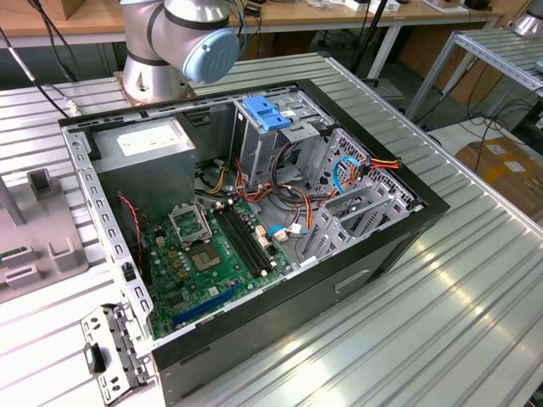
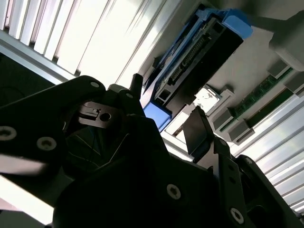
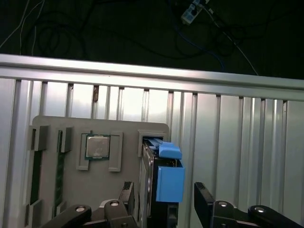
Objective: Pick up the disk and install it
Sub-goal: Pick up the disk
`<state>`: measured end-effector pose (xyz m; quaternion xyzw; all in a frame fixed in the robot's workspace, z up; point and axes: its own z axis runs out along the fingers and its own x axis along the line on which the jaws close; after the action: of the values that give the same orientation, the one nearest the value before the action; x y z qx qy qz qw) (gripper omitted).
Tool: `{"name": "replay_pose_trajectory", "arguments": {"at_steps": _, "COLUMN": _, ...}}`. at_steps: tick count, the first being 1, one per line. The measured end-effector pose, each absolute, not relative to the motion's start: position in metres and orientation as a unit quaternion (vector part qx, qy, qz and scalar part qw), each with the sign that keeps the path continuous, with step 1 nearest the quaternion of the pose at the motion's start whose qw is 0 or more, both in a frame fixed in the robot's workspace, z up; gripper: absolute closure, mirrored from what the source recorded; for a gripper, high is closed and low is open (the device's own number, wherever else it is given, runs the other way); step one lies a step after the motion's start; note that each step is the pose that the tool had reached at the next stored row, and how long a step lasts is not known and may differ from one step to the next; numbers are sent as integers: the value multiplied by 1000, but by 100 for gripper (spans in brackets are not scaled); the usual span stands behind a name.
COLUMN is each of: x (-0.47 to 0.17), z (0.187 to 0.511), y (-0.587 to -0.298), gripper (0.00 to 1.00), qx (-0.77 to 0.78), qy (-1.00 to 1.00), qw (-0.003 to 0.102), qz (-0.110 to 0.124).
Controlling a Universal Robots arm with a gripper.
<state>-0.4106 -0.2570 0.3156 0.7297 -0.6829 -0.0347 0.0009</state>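
One robot arm (image 1: 182, 38) rises from its base at the far end of a ribbed metal worktop (image 1: 441, 322), behind an open computer case (image 1: 424, 212) lying on its side. Inside the case, the exterior view shows a green motherboard (image 1: 212, 254), a grey power supply (image 1: 148, 153) and a light-blue latch (image 1: 267, 113) on top of the drive cage. A grey holder (image 1: 34, 237) sits on the worktop at the exterior view's left, outside the case. In the first wrist view that holder (image 3: 57, 137) lies on the ribbed surface and carries a processor chip (image 3: 97, 146) in one recess, with a memory stick (image 3: 60, 166) in a narrow slot beside it. The disk (image 3: 161, 185) stands on edge in another slot of the holder, its blue rail uppermost. The jaws are spread and straddle the disk, one on each side, with a gap showing between each and the disk in the first wrist view. The second wrist view shows the disk (image 2: 199, 54) from below the wrist, connector edge facing the camera, framed between the two dark jaws, with the memory stick (image 2: 266, 97) lying beyond it in the holder.
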Motion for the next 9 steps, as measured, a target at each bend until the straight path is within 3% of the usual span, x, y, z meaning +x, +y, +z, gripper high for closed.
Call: {"name": "replay_pose_trajectory", "arguments": {"at_steps": 9, "x": -415, "z": 301, "y": -257, "gripper": 38, "qx": 732, "qy": -681, "qw": 1, "qz": -35}}
